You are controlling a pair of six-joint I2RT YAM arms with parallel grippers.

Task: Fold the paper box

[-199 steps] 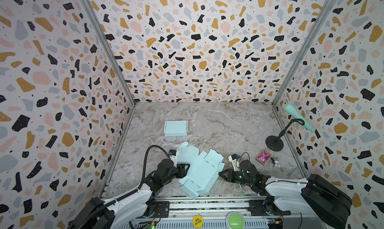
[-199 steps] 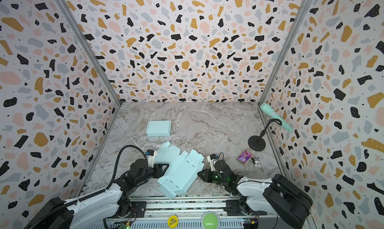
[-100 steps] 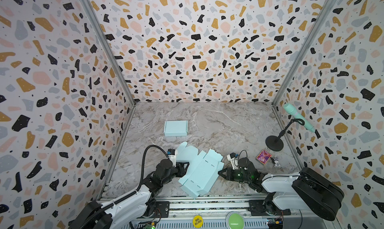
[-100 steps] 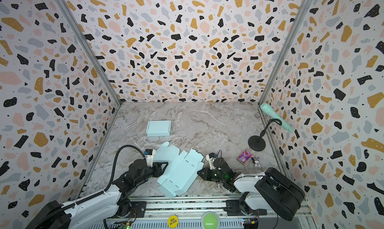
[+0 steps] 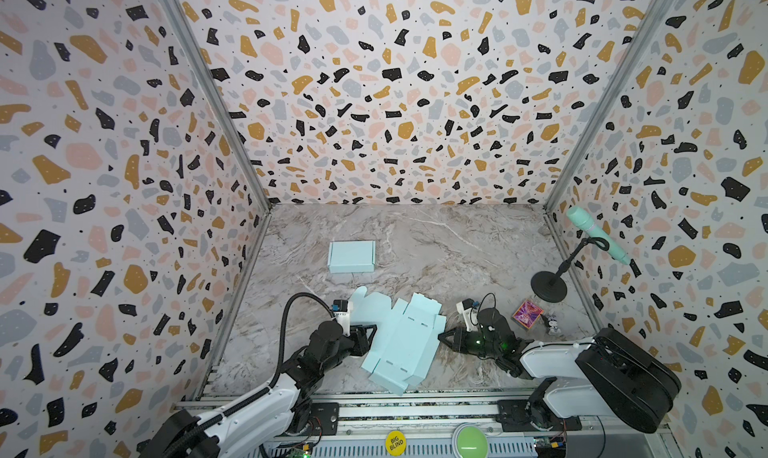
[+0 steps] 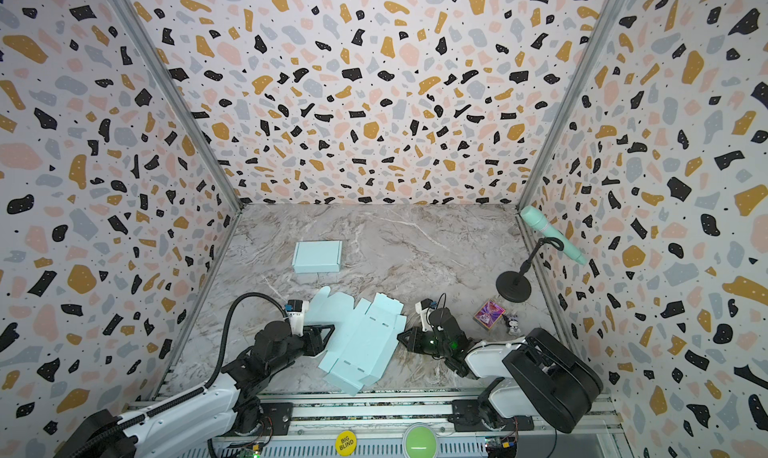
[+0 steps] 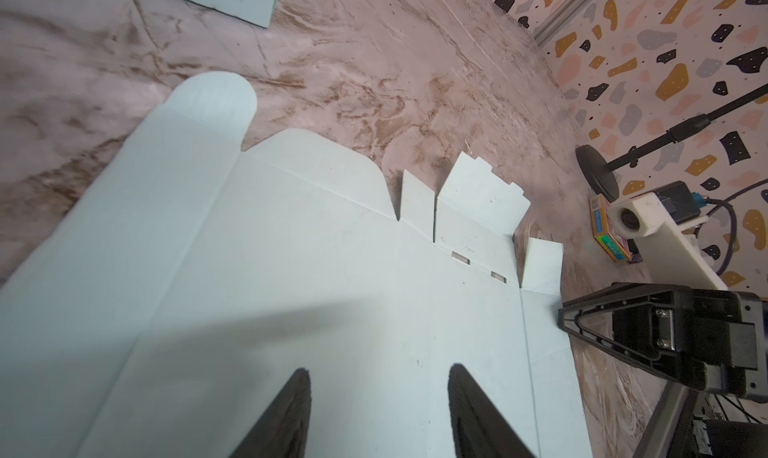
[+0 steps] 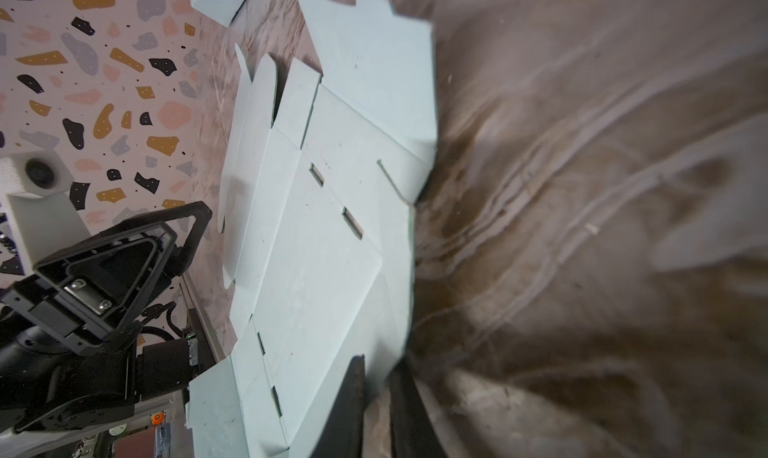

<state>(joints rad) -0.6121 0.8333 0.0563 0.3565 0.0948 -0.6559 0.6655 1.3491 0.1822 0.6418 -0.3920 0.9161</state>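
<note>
Flat box (image 5: pixel 401 344) is lying unfolded at the front of the counter (image 5: pixel 457 248), skewed, with its near corner reaching the counter's front edge by the rail (image 5: pixel 415 410). One far flap is standing up slightly in the left wrist view; the rest is lying flat.

Left gripper (image 5: pixel 372 334) is sitting at the box's left edge. Its jaws are standing apart, with both fingers (image 7: pixel 291 410) over the sheet and nothing between them.

Right gripper (image 5: pixel 441 338) is meeting the box's right edge low on the counter. In the right wrist view its jaws are showing nearly together, with the sheet's edge running into the slim gap. That view is blurring, so I cannot tell if it is pinching.

Folded box (image 5: pixel 351 256) is sitting well behind, near the left wall. Bare counter is stretching between it and the flat box, and across the middle and back right.

Right side is getting tighter: mic stand (image 5: pixel 548 286), card pack (image 5: pixel 528 314) and figurine (image 5: pixel 552 328) are crowding near the right wall, just behind the right arm.
</note>
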